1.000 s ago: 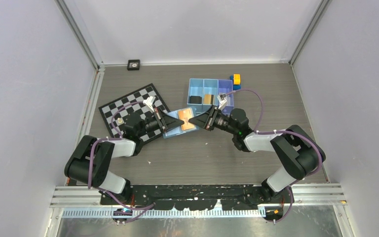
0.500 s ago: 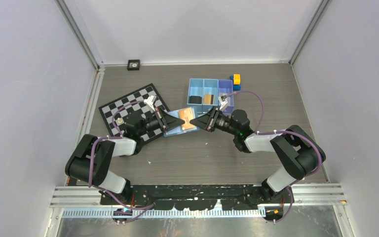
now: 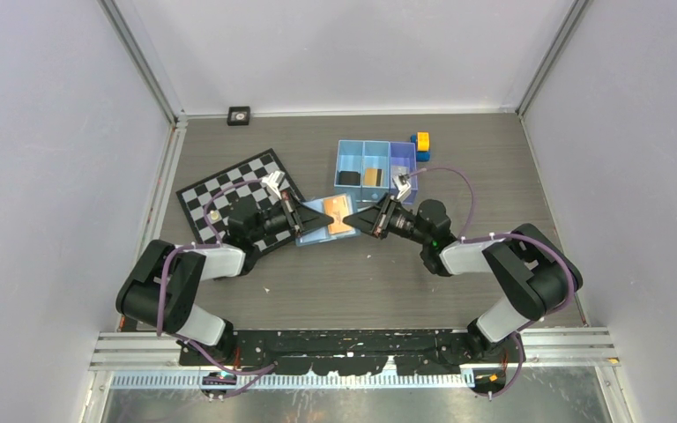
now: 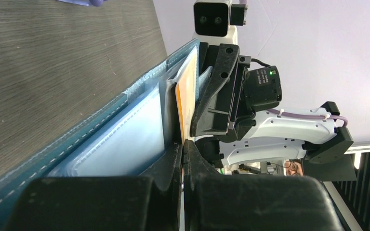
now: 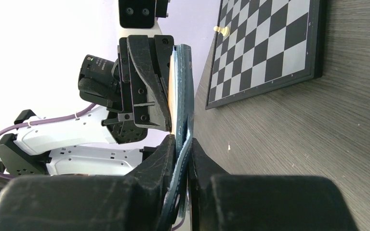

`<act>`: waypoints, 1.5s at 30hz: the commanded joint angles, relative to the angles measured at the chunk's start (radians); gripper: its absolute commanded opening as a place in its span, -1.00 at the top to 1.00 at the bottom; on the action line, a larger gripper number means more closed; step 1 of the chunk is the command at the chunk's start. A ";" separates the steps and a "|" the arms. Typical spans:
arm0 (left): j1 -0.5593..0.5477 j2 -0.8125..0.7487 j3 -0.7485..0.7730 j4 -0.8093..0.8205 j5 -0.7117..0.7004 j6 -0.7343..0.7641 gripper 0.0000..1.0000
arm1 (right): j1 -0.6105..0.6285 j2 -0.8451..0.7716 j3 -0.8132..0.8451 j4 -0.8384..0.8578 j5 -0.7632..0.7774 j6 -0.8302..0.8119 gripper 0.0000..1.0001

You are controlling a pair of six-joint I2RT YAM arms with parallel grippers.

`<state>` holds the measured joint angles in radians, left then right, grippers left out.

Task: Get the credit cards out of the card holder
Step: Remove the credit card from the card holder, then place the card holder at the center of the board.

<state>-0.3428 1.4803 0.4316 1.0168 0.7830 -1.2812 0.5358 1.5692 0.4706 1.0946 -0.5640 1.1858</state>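
Table [image 3: 361,273] carries chessboard [image 3: 229,189], 3-section tray [image 3: 376,161]; held in the air betw. them, the open card holder [image 3: 311,236], tan credit card [image 3: 340,220] in its pocket. The left gripper [image 3: 324,216] is clenched, tips on holder's inside; right gripper [image 3: 353,220] pinches holder's edge.

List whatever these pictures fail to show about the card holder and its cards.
- Any second card: left wrist view, the tan card and pocket layers cover it.
- Snap button: top view, the card holder is open, outer face turned away.
- Whether the right end effector pinches a card too: right wrist view, holder seen edge-on.
- Any print on tray contents: top view, too small.
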 commanded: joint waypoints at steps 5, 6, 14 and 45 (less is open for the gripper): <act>0.027 -0.010 0.021 -0.020 -0.051 0.033 1.00 | -0.072 -0.081 -0.048 0.125 0.025 0.034 0.99; 0.027 -0.010 0.021 -0.020 -0.051 0.033 1.00 | -0.075 -0.083 -0.050 0.124 0.027 0.036 0.99; 0.027 -0.007 0.022 -0.020 -0.052 0.031 1.00 | -0.085 -0.066 -0.053 0.146 0.021 0.060 0.99; 0.045 -0.256 0.001 -0.340 -0.188 0.205 1.00 | -0.062 0.221 0.070 -0.081 0.023 0.018 0.89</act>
<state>-0.3042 1.2152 0.4313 0.6811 0.6086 -1.0992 0.4656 1.7664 0.4992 0.9501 -0.5262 1.1900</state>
